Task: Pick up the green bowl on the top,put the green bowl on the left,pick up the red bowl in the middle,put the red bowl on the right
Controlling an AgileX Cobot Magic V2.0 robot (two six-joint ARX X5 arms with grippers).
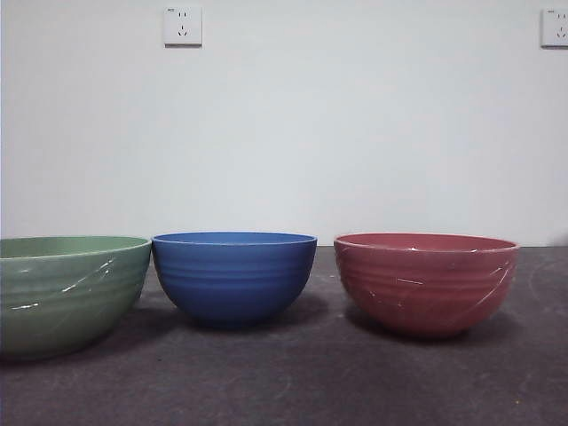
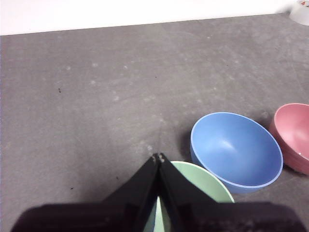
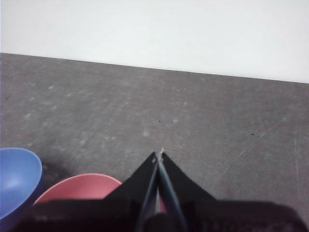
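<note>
Three bowls stand apart in a row on the dark table. The green bowl (image 1: 67, 293) is at the left, a blue ribbed bowl (image 1: 234, 275) in the middle, the red bowl (image 1: 426, 281) at the right. My left gripper (image 2: 158, 157) is shut and empty, held high above the green bowl (image 2: 205, 186); the red bowl (image 2: 294, 133) shows at that view's edge. My right gripper (image 3: 158, 154) is shut and empty, held high above the red bowl (image 3: 79, 187). Neither gripper shows in the front view.
A white wall with two sockets (image 1: 182, 26) stands behind the table (image 1: 293, 382). The blue bowl also shows in the left wrist view (image 2: 235, 150) and the right wrist view (image 3: 17, 176). A white object (image 2: 300, 11) sits at the table's far corner.
</note>
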